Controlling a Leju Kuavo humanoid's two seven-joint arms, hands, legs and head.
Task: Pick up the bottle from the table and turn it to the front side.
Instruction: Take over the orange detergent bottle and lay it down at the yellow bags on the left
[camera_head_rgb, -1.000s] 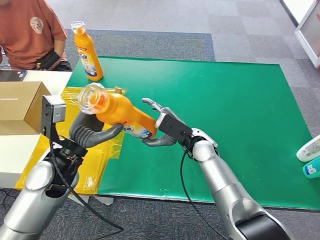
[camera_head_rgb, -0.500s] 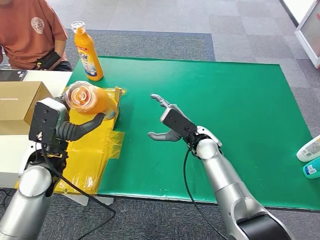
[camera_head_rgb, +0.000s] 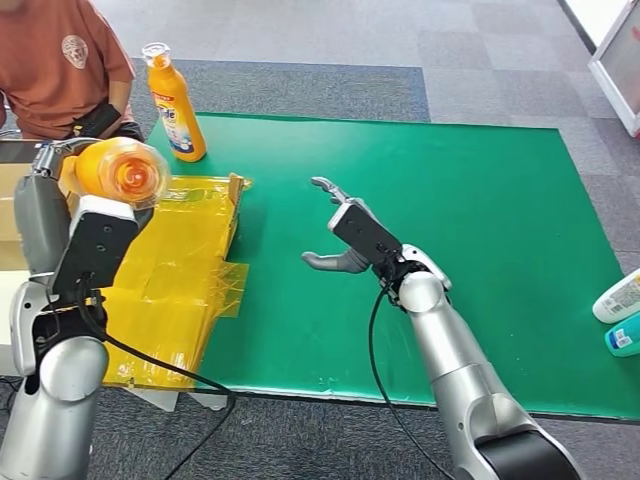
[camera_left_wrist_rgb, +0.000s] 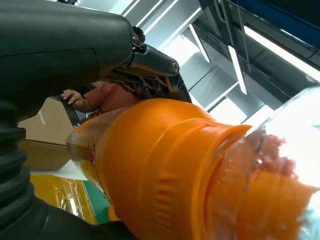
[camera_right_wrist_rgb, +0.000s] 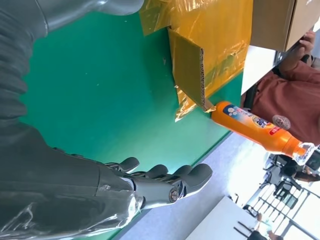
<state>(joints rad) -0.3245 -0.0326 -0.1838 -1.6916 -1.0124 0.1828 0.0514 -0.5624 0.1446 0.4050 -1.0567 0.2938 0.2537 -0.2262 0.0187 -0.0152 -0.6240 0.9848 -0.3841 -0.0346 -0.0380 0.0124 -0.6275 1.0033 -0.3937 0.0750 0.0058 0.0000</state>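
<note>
Orange bottle in raised left robot hand, cap camera-ward.

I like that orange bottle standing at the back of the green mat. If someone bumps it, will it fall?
Probably: the orange bottle is tall and narrow, standing upright near the green mat's edge. Once down, its rounded body would likely roll.

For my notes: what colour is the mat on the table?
Green mat, clearest in the head view.
</note>
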